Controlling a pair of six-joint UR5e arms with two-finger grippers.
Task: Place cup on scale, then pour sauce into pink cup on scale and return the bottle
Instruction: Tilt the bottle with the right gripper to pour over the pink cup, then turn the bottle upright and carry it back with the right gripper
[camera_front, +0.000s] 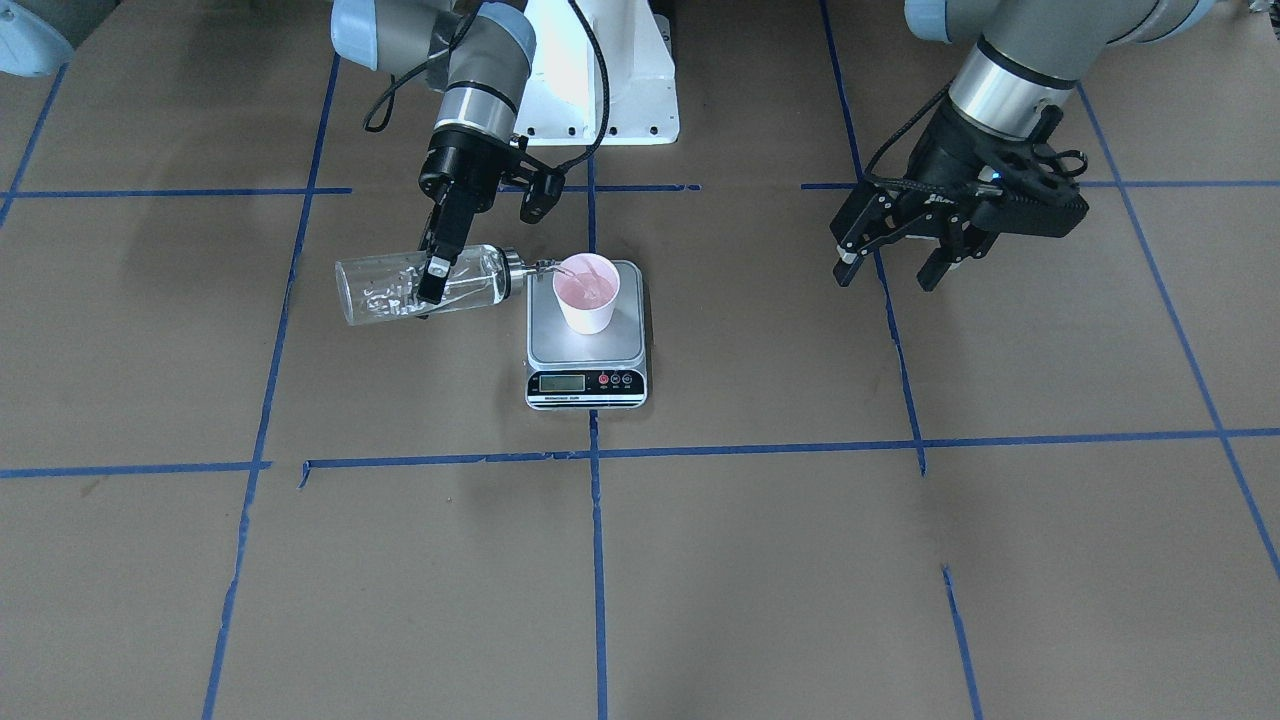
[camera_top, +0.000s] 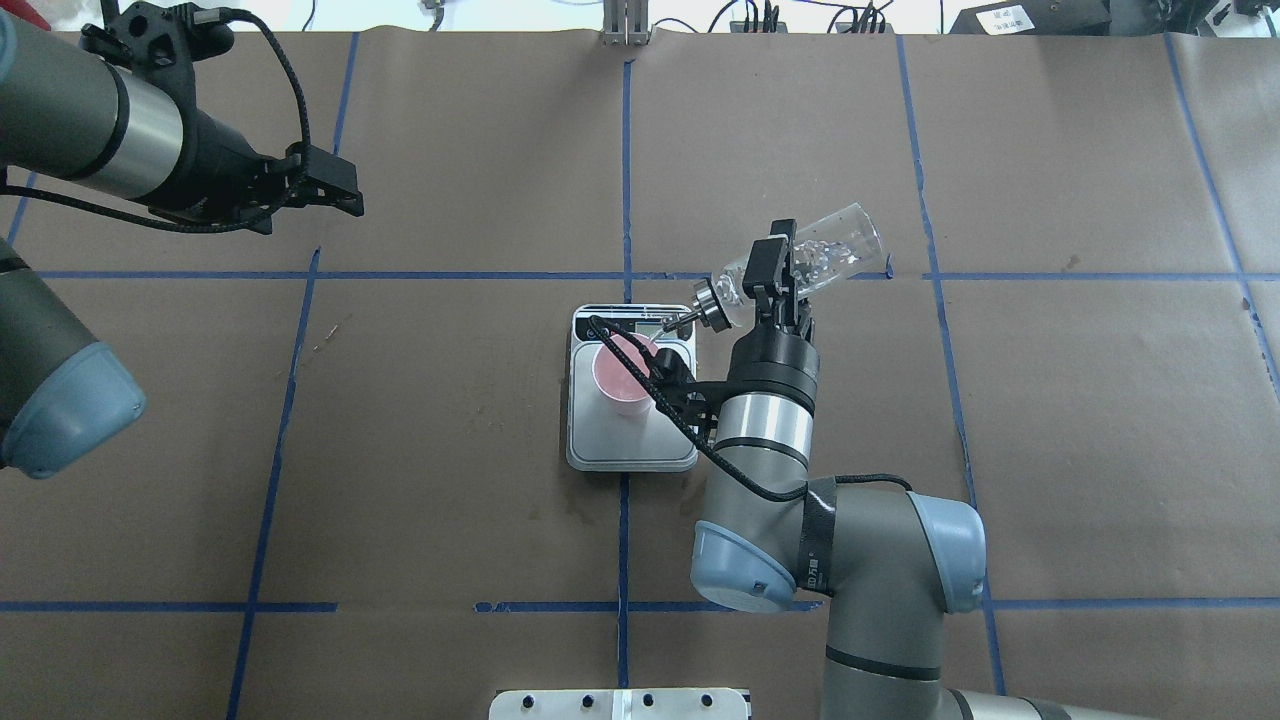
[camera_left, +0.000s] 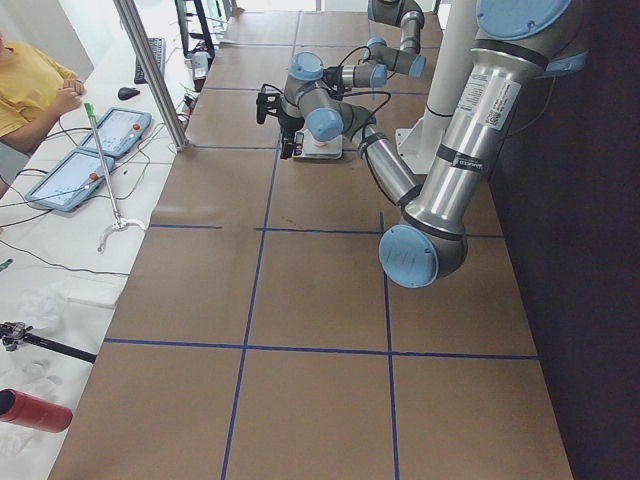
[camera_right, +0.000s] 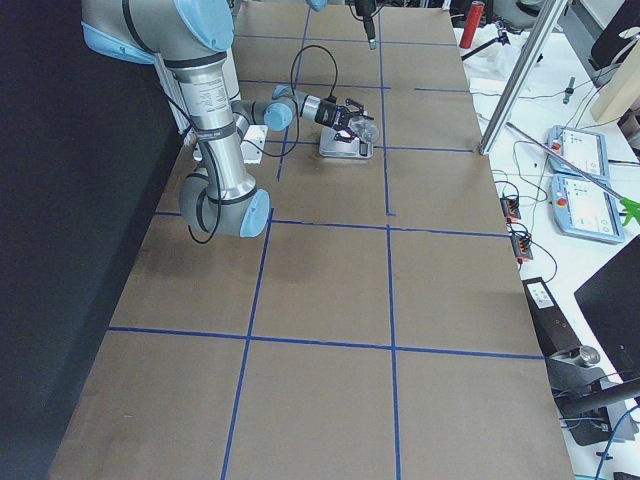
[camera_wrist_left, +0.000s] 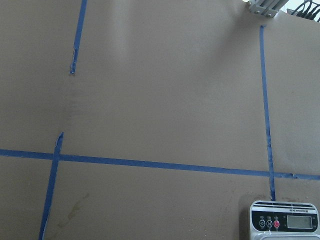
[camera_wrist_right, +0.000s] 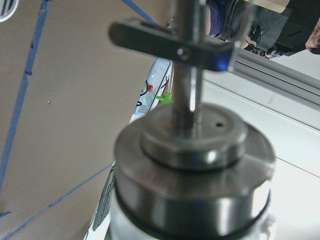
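Pouring position here: the right end effector (camera_front: 437, 272) is clamped across the body of the clear glass bottle (camera_front: 375, 290), which is held tipped almost flat in the air just to the right of the scale (camera_front: 552, 347). The bottle's base points away to the right, and its metal pourer spout (camera_front: 535, 267) reaches over the rim of the pink cup (camera_front: 588, 303). The clear sauce (camera_front: 465, 297) lies along the lower side of the glass. The cup stands upright on the scale's steel platform, with the black display panel (camera_front: 586, 383) on the far side from the robot. The scale itself sits near the middle of the brown paper-covered counter (camera_front: 760, 560), right on a blue tape line (camera_front: 598, 560). Over on the far left, well apart from all this, the left end effector (camera_front: 888, 275) hangs above the counter with its fingers spread and nothing between them.
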